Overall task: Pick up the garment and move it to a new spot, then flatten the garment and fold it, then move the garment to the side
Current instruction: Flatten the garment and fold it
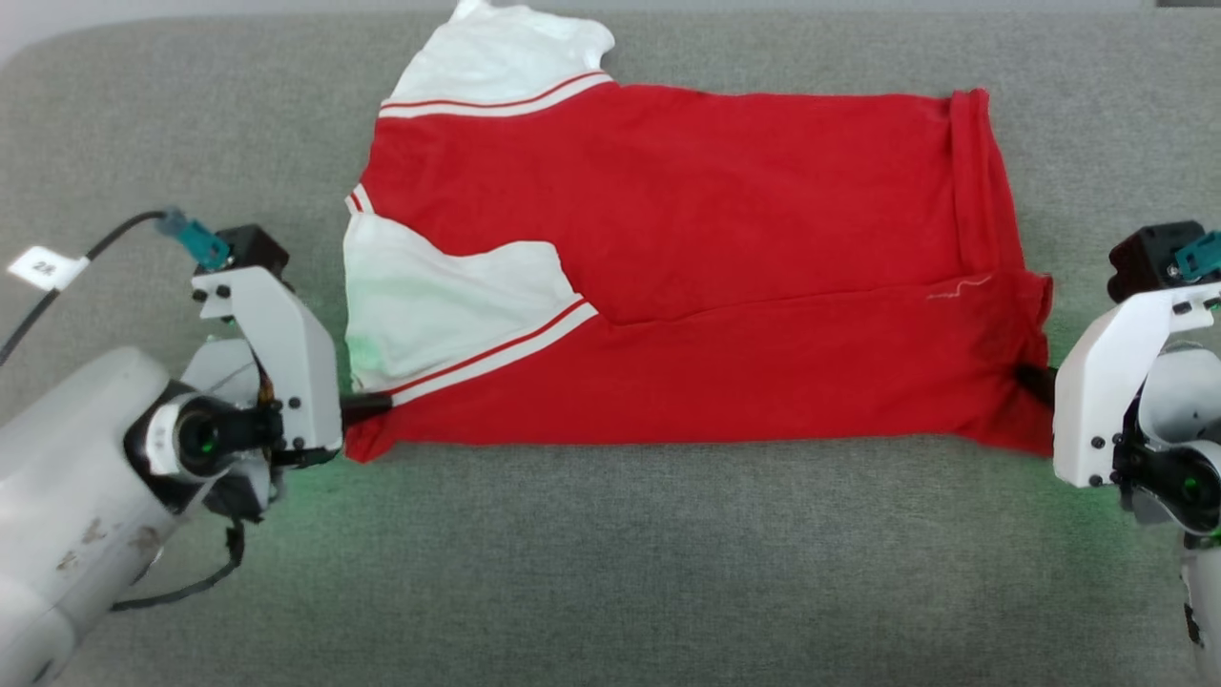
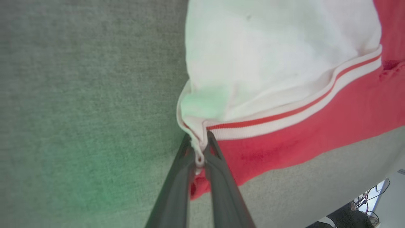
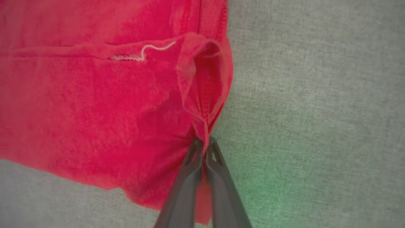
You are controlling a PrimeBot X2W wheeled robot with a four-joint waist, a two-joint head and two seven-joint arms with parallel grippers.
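Nearest me, my left gripper (image 2: 199,141) has its two dark fingers pressed together on the near left corner of the garment (image 1: 715,239), a red jersey-style knit shirt with white sleeves and white-and-red striped trim. The pinch sits just where the trim meets the red hem. My right gripper (image 3: 204,144) is likewise closed, nipping a small pleat of the near right hem corner.

The garment lies spread across the grey woven cushion surface (image 1: 610,572). Its near band appears already doubled over the body, with a loose white thread (image 1: 959,286) at that fold's edge.

To fold well, I judge I should lift both corners together, level and low, hold the near edge taut, and carry it toward the far edge, where the far white sleeve (image 1: 506,57) pokes out. My right pinch looks thin, so a jerk could slip it.
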